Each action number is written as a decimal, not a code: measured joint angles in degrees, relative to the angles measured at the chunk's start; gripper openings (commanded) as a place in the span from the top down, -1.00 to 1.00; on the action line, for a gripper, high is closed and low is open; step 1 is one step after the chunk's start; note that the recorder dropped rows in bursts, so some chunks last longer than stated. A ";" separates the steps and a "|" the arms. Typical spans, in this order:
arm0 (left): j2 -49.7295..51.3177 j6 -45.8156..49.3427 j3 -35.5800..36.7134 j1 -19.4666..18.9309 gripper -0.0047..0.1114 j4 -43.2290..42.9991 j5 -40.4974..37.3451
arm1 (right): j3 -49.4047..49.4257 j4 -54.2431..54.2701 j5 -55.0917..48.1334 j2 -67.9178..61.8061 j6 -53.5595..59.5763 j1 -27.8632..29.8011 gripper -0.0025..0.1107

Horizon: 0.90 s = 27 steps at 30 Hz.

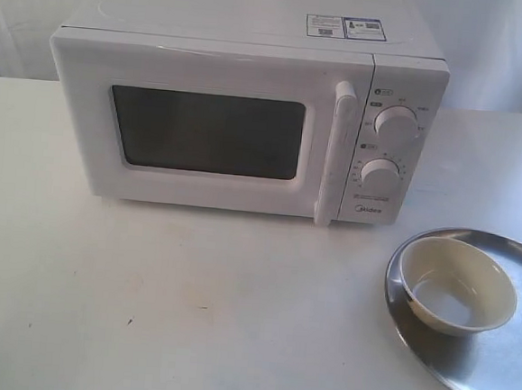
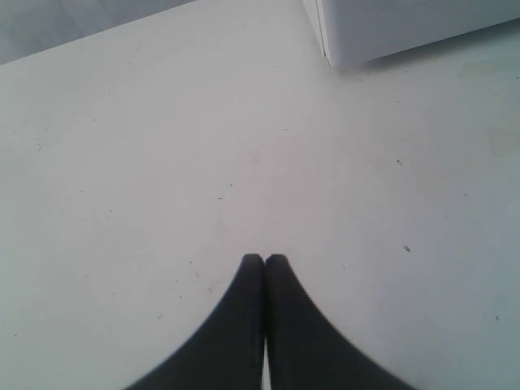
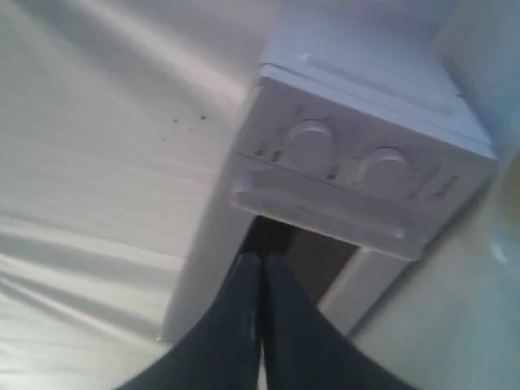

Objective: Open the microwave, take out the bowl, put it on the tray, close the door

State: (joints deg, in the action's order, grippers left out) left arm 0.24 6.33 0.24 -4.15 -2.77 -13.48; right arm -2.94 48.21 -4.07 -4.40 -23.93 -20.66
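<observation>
The white microwave [image 1: 244, 67] stands at the back of the table with its door [image 1: 202, 136] shut and the bar handle [image 1: 337, 151] upright. The cream bowl [image 1: 457, 285] sits on the silver tray [image 1: 491, 376] at the front right. Neither gripper shows in the exterior view. My left gripper [image 2: 265, 258] is shut and empty above bare tabletop, with a corner of the microwave [image 2: 406, 24] ahead of it. My right gripper [image 3: 262, 256] is shut and empty, its tips well away from the door handle [image 3: 325, 213], dark window and two knobs [image 3: 310, 134].
The white table [image 1: 145, 285] spreads wide in front of the microwave. The tray runs past the right edge of the exterior view. White cloth hangs behind the microwave.
</observation>
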 measured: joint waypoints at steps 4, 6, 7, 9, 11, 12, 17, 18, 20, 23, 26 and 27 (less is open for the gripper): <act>0.00 0.00 0.00 0.00 0.92 0.00 0.00 | 2.62 0.68 0.95 0.00 0.00 0.11 0.96; 0.00 0.00 0.00 0.00 0.92 0.00 0.00 | 2.65 0.28 1.24 0.45 0.00 0.11 0.96; 0.00 0.00 0.00 0.00 0.92 0.00 0.00 | 2.65 -0.72 1.63 1.05 1.27 0.11 0.96; 0.00 0.00 0.00 0.00 0.92 0.00 0.00 | 2.65 -2.21 2.08 2.61 5.20 0.11 0.96; 0.00 0.00 0.00 0.00 0.92 0.00 0.00 | 2.65 -2.75 2.39 3.77 10.11 0.11 0.96; 0.00 0.00 0.00 0.00 0.92 0.00 0.00 | 2.65 -3.26 2.52 3.99 13.54 0.11 0.96; 0.00 0.00 0.00 0.00 0.92 0.00 0.00 | 2.65 -13.28 1.49 4.01 33.62 0.11 0.96; 0.00 0.00 0.00 0.00 0.92 0.00 0.00 | 2.65 -16.28 0.90 4.01 34.65 0.11 0.96; 0.00 0.00 0.00 0.00 0.92 0.00 0.00 | 2.65 -22.25 1.35 4.01 34.04 0.11 0.96; 0.00 0.00 0.00 0.00 0.92 0.00 0.00 | 2.75 -31.40 8.52 4.11 29.94 0.11 0.96; 0.00 0.00 0.00 0.00 0.92 0.00 0.00 | 2.75 -40.14 14.64 4.11 28.55 0.22 0.96; 0.00 0.00 0.00 0.00 0.92 0.00 0.00 | 2.75 -41.89 14.76 4.11 28.39 0.22 0.96</act>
State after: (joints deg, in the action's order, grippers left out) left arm 0.24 6.33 0.24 -4.15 -2.77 -13.48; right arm -0.19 6.32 10.69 -0.29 4.47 -20.45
